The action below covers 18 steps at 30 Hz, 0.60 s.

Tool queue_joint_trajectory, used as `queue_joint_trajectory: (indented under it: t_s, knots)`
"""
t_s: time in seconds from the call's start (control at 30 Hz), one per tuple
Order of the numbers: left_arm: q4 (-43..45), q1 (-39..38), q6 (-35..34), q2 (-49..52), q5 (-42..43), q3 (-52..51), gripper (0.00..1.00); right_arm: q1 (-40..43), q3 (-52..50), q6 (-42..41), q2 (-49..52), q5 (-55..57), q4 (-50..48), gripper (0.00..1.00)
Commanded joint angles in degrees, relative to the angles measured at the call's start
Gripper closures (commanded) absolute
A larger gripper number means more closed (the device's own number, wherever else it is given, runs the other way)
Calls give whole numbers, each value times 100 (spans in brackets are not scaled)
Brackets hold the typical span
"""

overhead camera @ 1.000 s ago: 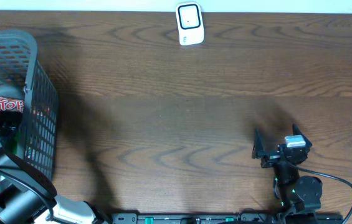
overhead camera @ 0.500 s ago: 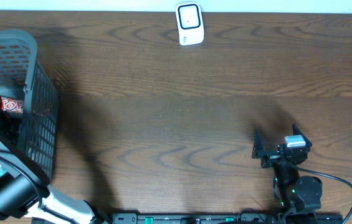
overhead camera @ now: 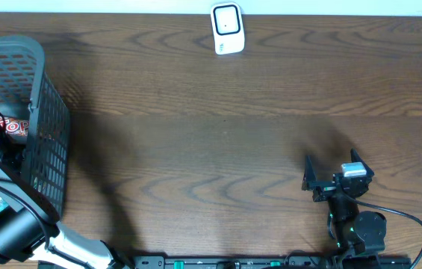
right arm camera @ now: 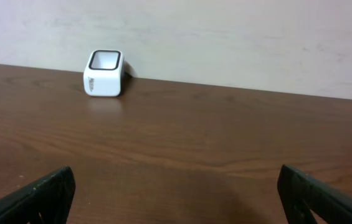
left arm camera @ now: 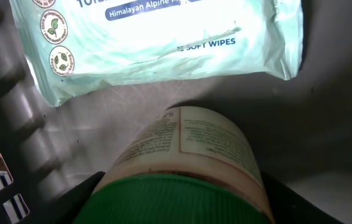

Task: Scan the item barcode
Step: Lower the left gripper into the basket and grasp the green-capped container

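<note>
A dark wooden desk (overhead camera: 218,142) is seen from above, with most of its surface bare. At its left edge a grey plastic basket (overhead camera: 50,127) with latticed walls is placed. The left arm (overhead camera: 9,224) is bent over the basket's near rim and is reached down inside it.

On the basket floor a pale green pack of soft wipes (left arm camera: 157,43) is laid flat. Just beside it, on the nearer side, a jar (left arm camera: 194,143) with a printed, red-bordered label is stood upright, with its green lid (left arm camera: 182,199) turned towards the wrist camera. From above, a red patch with white letters (overhead camera: 15,128) is glimpsed inside the basket; which item it belongs to cannot be told.

A small white scanner (overhead camera: 227,28) with a dark window is stood at the far edge of the desk, well apart from the basket and from both arms.

The left tool (left arm camera: 185,199) is lowered over the jar, with a dark finger (left arm camera: 79,208) at each side of the green lid; whether the lid is actually clamped cannot be told. The right tool (right arm camera: 179,196) is held low over the near right part of the desk, with its jaws spread wide and nothing between them, and it is pointed towards the scanner.
</note>
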State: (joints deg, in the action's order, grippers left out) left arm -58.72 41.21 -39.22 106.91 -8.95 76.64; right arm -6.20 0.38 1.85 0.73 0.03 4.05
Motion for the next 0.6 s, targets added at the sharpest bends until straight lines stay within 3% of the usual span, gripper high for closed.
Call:
queue_joint_trajectory:
  t_s: [0.0,0.37,0.57]
  knots:
    - [-153,31,17,35,153,181,41,-22,-7,-96,4,52,24,1]
    - [-442,31,341,-1423,1108,1346,41,-22,-7,-96,4,52,24,1]
    - [-210,-26,304,-3272,2870,1554,41,-22,-7,-96,4,52,24,1]
